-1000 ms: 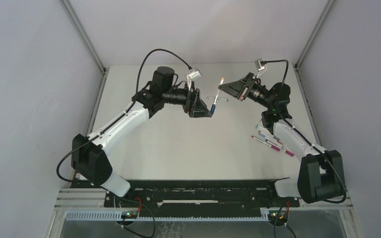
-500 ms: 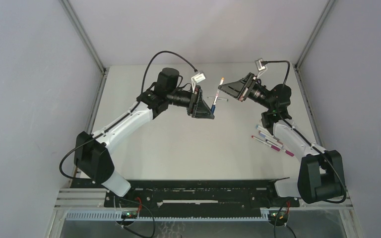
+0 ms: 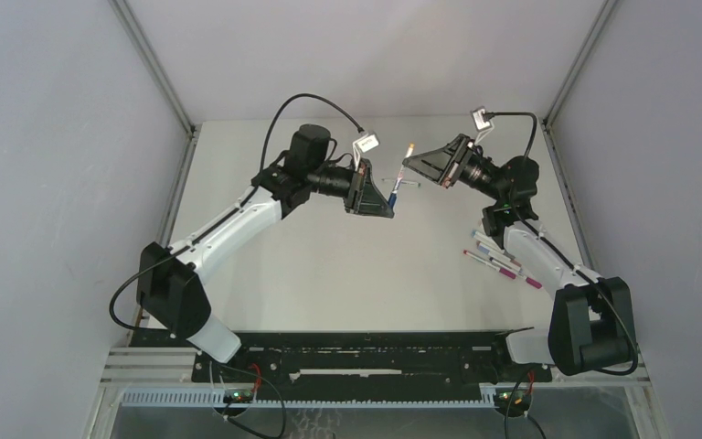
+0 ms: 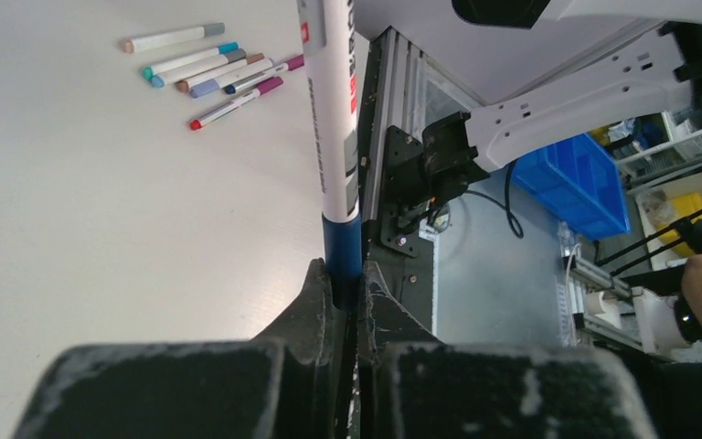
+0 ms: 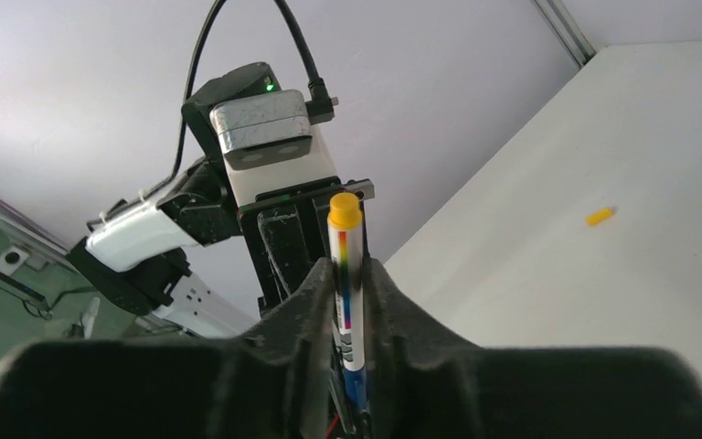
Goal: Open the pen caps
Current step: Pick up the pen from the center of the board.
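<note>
Blue pen cap [image 4: 342, 242] pinched tight in my left tool [image 4: 345, 276]; my right tool [image 5: 348, 272] is opening around same pen [image 5: 345, 240] just below its yellow end.

Left gripper [image 4: 345, 283]: the jaws stood wide apart a second ago, on either side of the lower end of the slim white-barrelled marker pen [image 4: 334, 110]. They have since come together and now pinch the dark blue cylindrical plastic cap [image 4: 342, 249] on that end between both fingertips.

Left arm [image 3: 238, 215]: it has shifted slightly toward the pen. In the top view its elbow and its small grey wrist camera [image 3: 366, 143] now sit a little further right, so the fingers are closer to the cap.
</note>
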Controlling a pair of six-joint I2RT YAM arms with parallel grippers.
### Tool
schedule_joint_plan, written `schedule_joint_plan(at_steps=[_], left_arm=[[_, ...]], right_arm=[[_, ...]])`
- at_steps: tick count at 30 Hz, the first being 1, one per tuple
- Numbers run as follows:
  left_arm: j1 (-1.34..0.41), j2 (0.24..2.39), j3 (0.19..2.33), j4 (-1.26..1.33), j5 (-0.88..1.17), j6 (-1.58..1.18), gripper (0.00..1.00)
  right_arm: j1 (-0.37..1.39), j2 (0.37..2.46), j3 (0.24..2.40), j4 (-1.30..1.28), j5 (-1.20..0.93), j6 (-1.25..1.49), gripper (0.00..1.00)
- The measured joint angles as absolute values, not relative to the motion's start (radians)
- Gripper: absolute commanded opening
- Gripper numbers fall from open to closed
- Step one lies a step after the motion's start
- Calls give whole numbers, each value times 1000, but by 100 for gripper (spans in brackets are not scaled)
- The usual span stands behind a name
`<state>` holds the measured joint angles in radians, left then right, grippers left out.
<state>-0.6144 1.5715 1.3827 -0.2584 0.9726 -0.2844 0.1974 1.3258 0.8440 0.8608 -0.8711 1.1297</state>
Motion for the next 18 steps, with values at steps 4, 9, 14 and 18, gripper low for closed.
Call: schedule_joint_plan(at_steps=[4, 9, 14, 18], left_arm=[[-614, 1571, 1392, -318, 961, -213, 0], [-599, 1541, 1403, -461, 921, -50, 0], [-558, 1489, 1463, -685, 830, 172, 0], [-547, 1451, 1499, -860, 706, 347, 0]], right_arm=[[178, 1324, 844, 834, -902, 1106, 59], [117, 1296, 861, 697, -944, 1015, 79], [50, 1276, 954, 529, -1006, 846, 81], [39, 1277, 1082, 319, -1081, 656, 79]])
